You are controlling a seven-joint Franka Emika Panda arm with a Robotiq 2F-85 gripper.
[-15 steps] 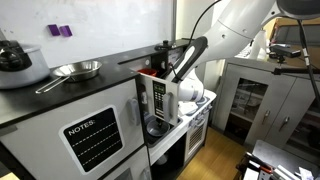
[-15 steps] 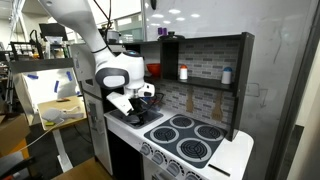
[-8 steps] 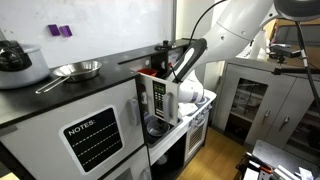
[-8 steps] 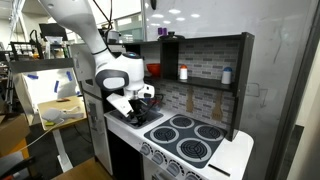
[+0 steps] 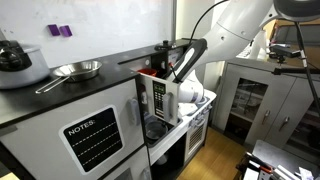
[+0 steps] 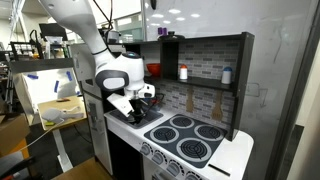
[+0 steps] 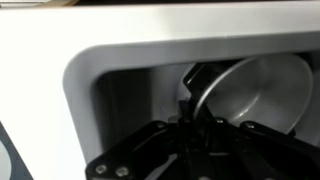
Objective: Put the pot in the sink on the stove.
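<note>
In the wrist view a silver metal pot (image 7: pixel 255 90) sits upright in the white sink (image 7: pixel 105 95). Its dark handle mount (image 7: pixel 198 78) faces the camera. My gripper (image 7: pixel 196 120) reaches down into the sink, and its black fingers have closed together on the pot's rim just below the handle mount. In an exterior view the gripper (image 6: pixel 136 108) hangs low over the sink end of the toy kitchen, left of the stove (image 6: pixel 190 140) with its black burners. The pot is mostly hidden by the arm in one exterior view but visible in the other.
A dark shelf (image 6: pixel 205 60) with small bottles (image 6: pixel 183 72) runs above the stove. In an exterior view a steel pan (image 5: pixel 75 70) and a silver pot with a black lid (image 5: pixel 14 56) sit on a dark counter. A toy appliance panel (image 5: pixel 160 98) stands next to the arm.
</note>
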